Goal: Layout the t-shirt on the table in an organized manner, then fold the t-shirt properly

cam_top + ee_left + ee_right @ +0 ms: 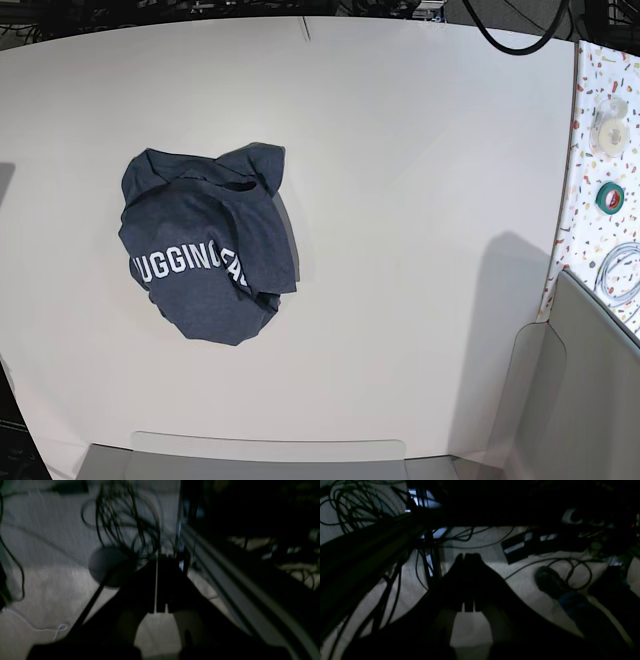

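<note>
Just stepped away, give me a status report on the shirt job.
Both grippers shut, empty, off the table: left gripper, right gripper. T-shirt crumpled, lettering showing. Nothing on it.

Left gripper (157, 585): dark silhouette in its wrist view, jaws pressed together with only a thin bright seam between them, nothing held. Right gripper (467, 582): likewise dark, jaws closed tip to tip, empty (detail lost in dim light). Neither arm appears in the base view.
</note>
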{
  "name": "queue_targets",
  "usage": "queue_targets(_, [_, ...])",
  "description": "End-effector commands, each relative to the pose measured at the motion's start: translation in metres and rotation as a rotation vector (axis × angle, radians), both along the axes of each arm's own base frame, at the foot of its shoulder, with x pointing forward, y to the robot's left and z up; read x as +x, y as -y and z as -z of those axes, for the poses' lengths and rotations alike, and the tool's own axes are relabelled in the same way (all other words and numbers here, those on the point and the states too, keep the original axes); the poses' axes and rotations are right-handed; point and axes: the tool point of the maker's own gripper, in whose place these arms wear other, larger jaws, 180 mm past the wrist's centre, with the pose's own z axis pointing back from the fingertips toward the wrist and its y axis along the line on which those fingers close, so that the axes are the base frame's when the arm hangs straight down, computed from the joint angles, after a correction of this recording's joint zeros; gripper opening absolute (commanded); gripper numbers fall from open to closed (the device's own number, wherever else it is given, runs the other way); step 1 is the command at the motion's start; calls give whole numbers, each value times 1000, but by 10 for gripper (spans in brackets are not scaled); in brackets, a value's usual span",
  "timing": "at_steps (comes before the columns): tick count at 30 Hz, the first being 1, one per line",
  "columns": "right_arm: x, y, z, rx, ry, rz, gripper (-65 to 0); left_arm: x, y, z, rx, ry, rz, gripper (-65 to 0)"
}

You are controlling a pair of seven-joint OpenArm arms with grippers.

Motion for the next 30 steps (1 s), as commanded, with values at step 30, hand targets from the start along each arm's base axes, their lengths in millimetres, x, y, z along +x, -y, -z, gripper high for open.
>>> queue_targets(30, [-91, 56, -184, -96, 282, -176, -650, -44, -77, -187, 186, 211, 49, -650])
